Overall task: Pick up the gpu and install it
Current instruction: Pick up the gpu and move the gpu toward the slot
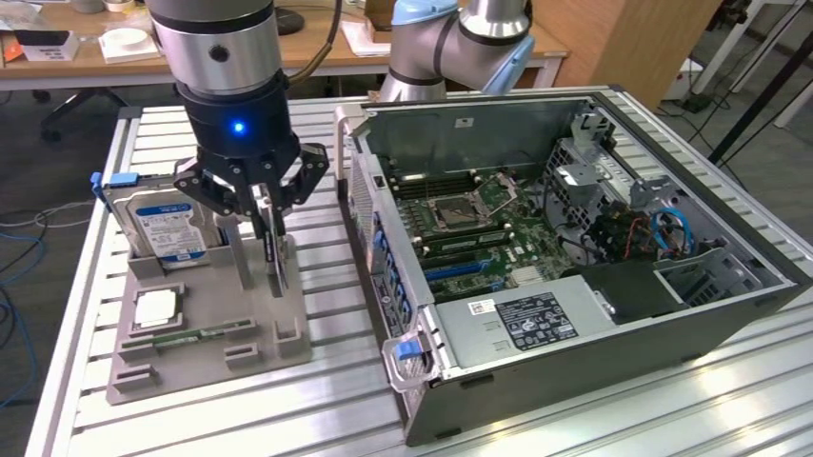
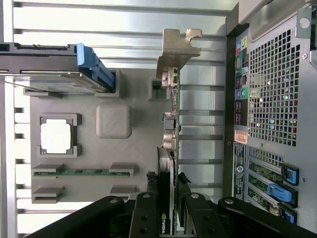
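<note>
The gpu [image 1: 274, 262] hangs on edge from my gripper above the grey holder [image 1: 209, 352], seen edge-on in the wrist view as a thin green board [image 2: 171, 124] with its silver bracket [image 2: 177, 49] at the far end. My gripper [image 1: 267, 224] comes straight down over it. The black fingers [image 2: 148, 208] press on both faces of the card's near end, so the gripper [image 2: 167, 203] is shut on the gpu. The card's lower edge has left the slot.
The holder carries a blue-labelled hard drive [image 1: 166, 224], a processor chip [image 1: 155, 307] and a memory stick [image 1: 190, 335]. On the exterior view's right, the open computer case [image 1: 711, 314] lies on its side close to the holder, motherboard [image 1: 470, 219] exposed. Slatted aluminium table [image 1: 318, 409].
</note>
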`<state>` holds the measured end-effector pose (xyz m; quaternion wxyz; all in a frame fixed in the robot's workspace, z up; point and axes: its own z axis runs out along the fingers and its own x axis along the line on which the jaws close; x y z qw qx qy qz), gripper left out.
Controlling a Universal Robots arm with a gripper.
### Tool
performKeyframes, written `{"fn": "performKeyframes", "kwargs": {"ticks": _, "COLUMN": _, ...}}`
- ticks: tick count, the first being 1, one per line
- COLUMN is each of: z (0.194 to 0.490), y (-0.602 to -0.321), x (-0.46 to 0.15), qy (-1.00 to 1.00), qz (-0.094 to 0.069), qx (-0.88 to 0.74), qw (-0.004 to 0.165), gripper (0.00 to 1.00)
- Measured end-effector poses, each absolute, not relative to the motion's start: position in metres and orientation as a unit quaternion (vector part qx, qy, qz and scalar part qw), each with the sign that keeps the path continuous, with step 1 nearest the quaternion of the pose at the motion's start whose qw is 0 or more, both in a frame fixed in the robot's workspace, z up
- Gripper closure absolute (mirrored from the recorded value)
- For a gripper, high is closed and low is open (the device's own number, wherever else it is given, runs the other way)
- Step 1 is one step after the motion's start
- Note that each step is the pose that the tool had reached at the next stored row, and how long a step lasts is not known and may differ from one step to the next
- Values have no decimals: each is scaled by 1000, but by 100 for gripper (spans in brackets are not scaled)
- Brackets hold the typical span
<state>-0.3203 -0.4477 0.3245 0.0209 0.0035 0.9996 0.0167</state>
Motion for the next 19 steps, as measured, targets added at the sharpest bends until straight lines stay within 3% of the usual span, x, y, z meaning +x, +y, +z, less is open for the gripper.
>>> {"fn": "performKeyframes", "kwargs": {"ticks": 19, "z": 336, "y": -448, "x": -320, "qy": 1000, "qz": 17, "qx": 3, "qw": 21, "gripper": 74}}
